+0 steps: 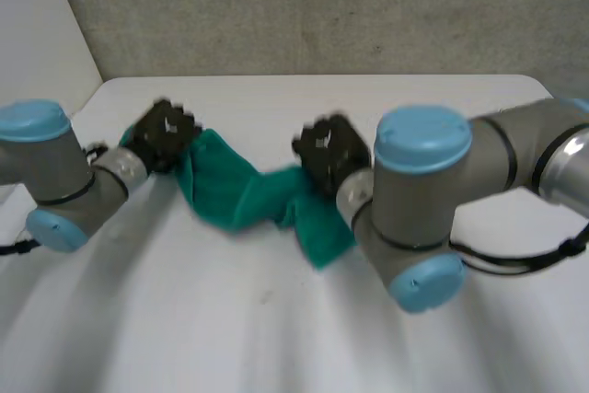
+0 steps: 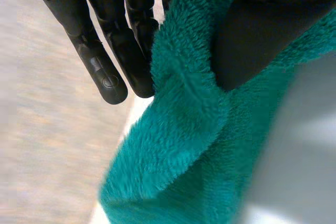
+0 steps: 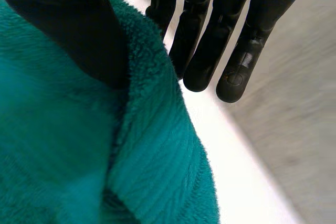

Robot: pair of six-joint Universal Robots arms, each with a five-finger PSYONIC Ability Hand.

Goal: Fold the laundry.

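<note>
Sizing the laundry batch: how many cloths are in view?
1. A green towel spans between the left robot hand, pinching one end, and the right robot hand, pinching the other. The right arm may hide more.

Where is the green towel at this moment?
In the head view the green towel spans the middle of the white table, pinched at one end by the left hand and at the other by the right hand.
</note>
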